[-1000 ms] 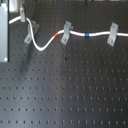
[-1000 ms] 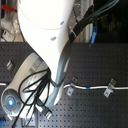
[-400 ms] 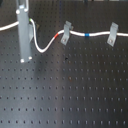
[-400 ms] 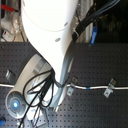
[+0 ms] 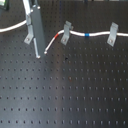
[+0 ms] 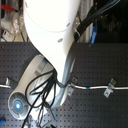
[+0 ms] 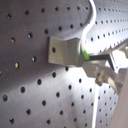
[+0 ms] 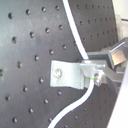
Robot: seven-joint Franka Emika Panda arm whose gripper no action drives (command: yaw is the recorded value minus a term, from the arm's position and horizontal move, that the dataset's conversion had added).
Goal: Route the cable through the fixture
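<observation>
The gripper (image 5: 39, 54) hangs beside the leftmost fixture (image 5: 30, 31); its jaws are closed on the cable. The cable (image 5: 77, 34) runs through the other two clips, carrying on past the gripper.

In the first exterior view, the lower part of the black worktop (image 5: 70, 95) is bare, so a hand could pass there. Higher up, three metal clips (image 5: 65, 32) and the white cable (image 5: 95, 34) stand in the way. The arm (image 5: 35, 27) blocks the first exterior view's left side.
</observation>
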